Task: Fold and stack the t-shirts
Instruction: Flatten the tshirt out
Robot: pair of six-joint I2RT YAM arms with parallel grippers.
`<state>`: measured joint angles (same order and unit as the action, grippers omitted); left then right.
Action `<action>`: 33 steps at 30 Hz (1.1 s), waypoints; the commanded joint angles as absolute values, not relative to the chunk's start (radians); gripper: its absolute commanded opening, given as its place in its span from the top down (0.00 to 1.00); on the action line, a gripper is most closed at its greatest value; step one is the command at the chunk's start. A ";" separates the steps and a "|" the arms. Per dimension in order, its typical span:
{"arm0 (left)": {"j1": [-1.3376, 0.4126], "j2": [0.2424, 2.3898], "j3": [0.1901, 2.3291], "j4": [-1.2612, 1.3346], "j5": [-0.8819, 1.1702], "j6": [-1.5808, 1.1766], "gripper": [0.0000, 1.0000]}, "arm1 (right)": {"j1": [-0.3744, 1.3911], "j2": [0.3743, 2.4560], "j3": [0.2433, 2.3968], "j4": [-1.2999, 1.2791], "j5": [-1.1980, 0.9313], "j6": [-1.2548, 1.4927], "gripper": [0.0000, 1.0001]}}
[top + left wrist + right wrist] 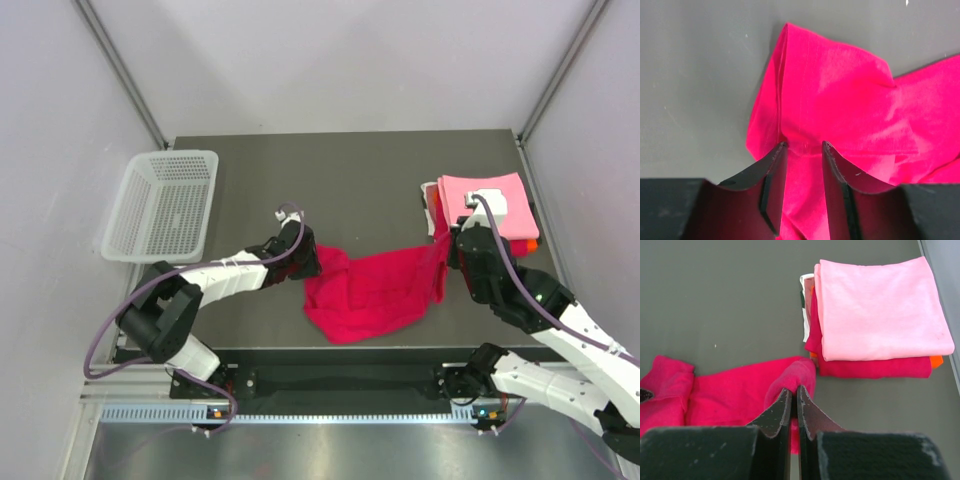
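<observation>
Fold-and-stack task, late stage. The stack (485, 205) of folded t-shirts sits at the far right of the table (360, 165). A light pink t-shirt (880, 310) lies on top, a red layer is beneath it, and an orange edge shows at the bottom.

One crimson t-shirt (375, 290) lies unfolded and rumpled just left of the stack and nearer the arms. Its right end almost reaches the stack's near corner.

The right gripper (794, 390) is just on the near side of the stack, fingers pressed together and pinching a raised fold at that end of the crimson cloth. The left gripper (803, 146) is at the shirt's opposite end, well apart from the stack. Its jaws are part-way apart astride a ridge of cloth, and whether they grip it cannot be told.

The white basket (165, 200) stands far left of the stack, and no cloth shows in it.

Judged progress: several shirts are folded and stacked, and this crimson one appears to be the last. It has yet to be spread flat, folded and placed on the stack.
</observation>
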<state>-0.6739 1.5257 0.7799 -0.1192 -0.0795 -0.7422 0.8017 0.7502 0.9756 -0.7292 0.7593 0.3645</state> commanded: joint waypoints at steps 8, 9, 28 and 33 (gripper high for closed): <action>-0.664 1.589 0.856 -0.144 -0.179 -0.793 0.45 | 0.792 0.723 0.968 -0.692 0.749 0.371 1.00; -0.663 1.588 0.854 -0.146 -0.189 -0.795 0.45 | 0.790 0.721 0.968 -0.690 0.750 0.368 1.00; -0.447 1.500 0.913 -0.232 -0.068 -0.743 1.00 | 0.792 0.680 0.868 -0.707 0.680 0.445 1.00; -0.260 1.411 0.980 -0.290 0.041 -0.704 1.00 | 0.792 0.637 0.813 -0.707 0.649 0.497 1.00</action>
